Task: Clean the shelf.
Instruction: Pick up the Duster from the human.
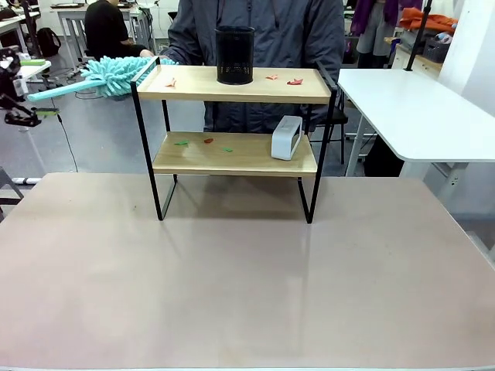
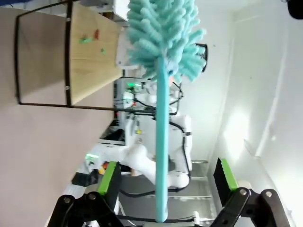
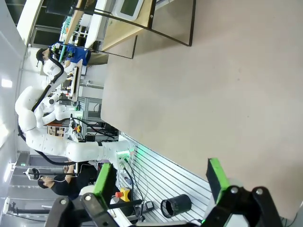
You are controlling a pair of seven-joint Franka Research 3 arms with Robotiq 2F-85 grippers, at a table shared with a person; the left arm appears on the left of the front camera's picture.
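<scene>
Straddling the duster [image 2: 161,33] handle, left pincer [image 2: 165,165] stood wide open, pads [image 2: 110,177] clear of it, probably lined up to clamp. Duster head sat at the shelf's [image 1: 240,151] top-left end; shelf stood at the table's [image 1: 232,294] far side. Right pincer [image 3: 161,184] gaped empty over the table, apparently parked clear.

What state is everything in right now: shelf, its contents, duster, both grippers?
Shelf: upright, both boards littered with scraps.
Paper scraps: loose on both boards, not yet swept off.
Black mesh cup: upright on top board.
White device: standing on lower board, right side.
Duster: head at top board's left end.
Left gripper: open around duster handle, not clamped.
Right gripper: open, empty.
</scene>
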